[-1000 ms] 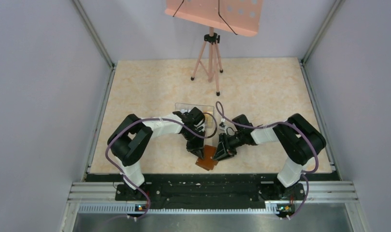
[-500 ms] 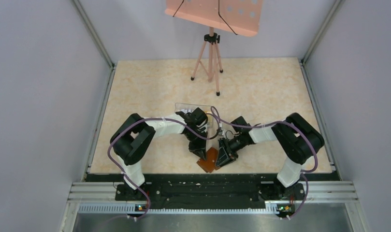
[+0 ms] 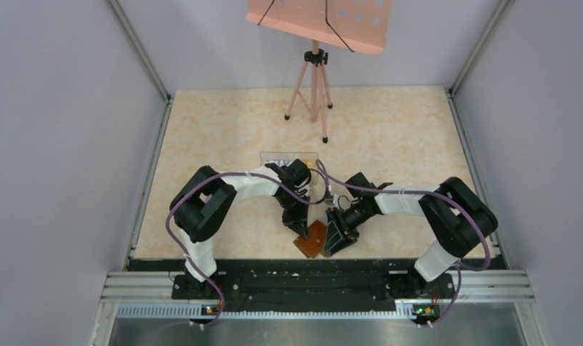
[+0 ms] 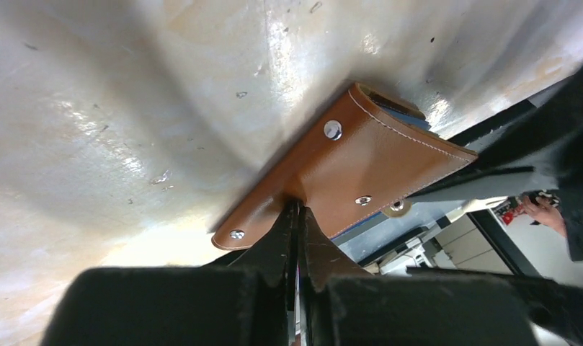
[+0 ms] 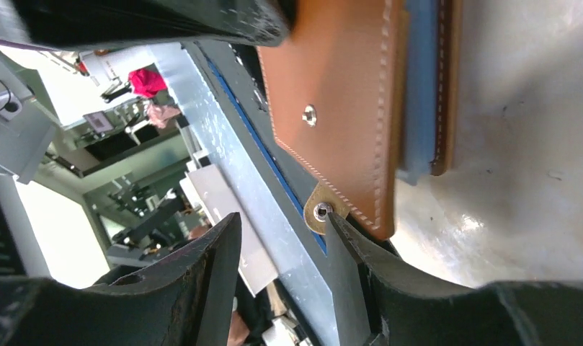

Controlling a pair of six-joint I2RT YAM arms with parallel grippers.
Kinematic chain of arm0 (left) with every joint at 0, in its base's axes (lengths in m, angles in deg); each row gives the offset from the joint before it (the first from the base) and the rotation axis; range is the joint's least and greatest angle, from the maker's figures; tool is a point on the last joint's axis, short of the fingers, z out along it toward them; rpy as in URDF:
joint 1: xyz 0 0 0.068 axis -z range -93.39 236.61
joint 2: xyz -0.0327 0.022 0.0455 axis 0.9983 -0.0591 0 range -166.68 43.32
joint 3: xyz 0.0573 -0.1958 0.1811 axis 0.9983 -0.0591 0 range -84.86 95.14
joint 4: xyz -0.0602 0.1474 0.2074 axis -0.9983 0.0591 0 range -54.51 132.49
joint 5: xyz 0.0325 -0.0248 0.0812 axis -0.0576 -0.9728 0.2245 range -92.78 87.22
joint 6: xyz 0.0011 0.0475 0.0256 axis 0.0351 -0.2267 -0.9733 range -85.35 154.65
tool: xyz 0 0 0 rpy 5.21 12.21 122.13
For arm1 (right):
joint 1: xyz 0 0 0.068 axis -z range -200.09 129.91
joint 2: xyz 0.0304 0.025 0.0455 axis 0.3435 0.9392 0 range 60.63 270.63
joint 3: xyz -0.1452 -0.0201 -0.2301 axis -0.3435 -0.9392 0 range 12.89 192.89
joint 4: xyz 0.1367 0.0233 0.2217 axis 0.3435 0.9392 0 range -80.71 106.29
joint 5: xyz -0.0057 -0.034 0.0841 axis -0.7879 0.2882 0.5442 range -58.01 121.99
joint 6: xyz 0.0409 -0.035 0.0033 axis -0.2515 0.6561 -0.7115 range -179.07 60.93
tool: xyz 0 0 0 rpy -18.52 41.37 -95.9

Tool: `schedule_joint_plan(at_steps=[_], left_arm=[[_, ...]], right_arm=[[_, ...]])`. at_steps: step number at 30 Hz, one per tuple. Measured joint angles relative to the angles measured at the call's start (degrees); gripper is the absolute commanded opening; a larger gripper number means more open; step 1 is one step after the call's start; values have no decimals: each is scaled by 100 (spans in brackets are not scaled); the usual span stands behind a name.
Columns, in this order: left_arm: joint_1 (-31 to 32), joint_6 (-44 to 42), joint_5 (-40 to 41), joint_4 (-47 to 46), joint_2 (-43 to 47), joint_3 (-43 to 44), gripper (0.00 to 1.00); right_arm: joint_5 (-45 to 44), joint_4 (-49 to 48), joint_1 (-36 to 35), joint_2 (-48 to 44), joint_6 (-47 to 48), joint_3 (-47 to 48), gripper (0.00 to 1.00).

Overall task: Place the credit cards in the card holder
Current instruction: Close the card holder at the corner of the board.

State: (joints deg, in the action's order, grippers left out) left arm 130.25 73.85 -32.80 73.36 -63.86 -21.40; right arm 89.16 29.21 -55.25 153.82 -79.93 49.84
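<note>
Lower centre of the overhead view: the brown card holder (image 3: pixel 311 239) lies near the table's (image 3: pixel 230 130) front edge. Our left gripper (image 4: pixel 297 216) is shut, its fingertips pressing on the holder's top face. Our right gripper (image 5: pixel 285 225) stands partly spread, gripping nothing, around the snap tab (image 5: pixel 321 210). A blue credit card (image 5: pixel 420 86) sits between the leaves. We judge the leather soft and floppy, the card stiff and slick, best taken by its edges.

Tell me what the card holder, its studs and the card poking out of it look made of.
Card holder: brown leather or leatherette, with a smooth satin face and pale stitching along the edges. Studs: shiny silver metal, by their glint. Card: probably plastic, flat matte blue, thin and stiff-looking.
</note>
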Motion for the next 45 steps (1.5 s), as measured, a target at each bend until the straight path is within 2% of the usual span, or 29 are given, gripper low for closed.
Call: schedule_joint_plan(at_steps=[4, 12, 14, 17, 20, 24, 30, 37, 45], left_arm=[[72, -125, 153, 39, 46, 35, 13], [350, -382, 1156, -31, 492, -35, 36], [363, -402, 1482, -96, 634, -157, 42], [361, -369, 1788, -146, 839, -442, 48], [358, -297, 1871, -210, 997, -632, 49], [354, -205, 1812, -417, 1119, -804, 50], [343, -131, 1528, -675, 1123, -887, 50], [341, -81, 1462, -791, 1193, -931, 51], [343, -278, 734, -1322, 1429, -929, 40]], right_arm=[[-339, 168, 0, -332, -151, 254, 42], [-968, 70, 50, -772, -531, 557, 16], [-1113, 42, 81, -767, -627, 551, 17], [-1401, 17, 173, -769, -826, 529, 32], [-1720, 31, 289, -833, -1012, 391, 42], [-1917, 87, 334, -931, -1137, 240, 44], [-1849, -144, 334, -645, -1246, 125, 31], [-1727, -238, 304, -35, -1239, 295, 26], [-1947, -350, 291, 90, -1045, 562, 18]])
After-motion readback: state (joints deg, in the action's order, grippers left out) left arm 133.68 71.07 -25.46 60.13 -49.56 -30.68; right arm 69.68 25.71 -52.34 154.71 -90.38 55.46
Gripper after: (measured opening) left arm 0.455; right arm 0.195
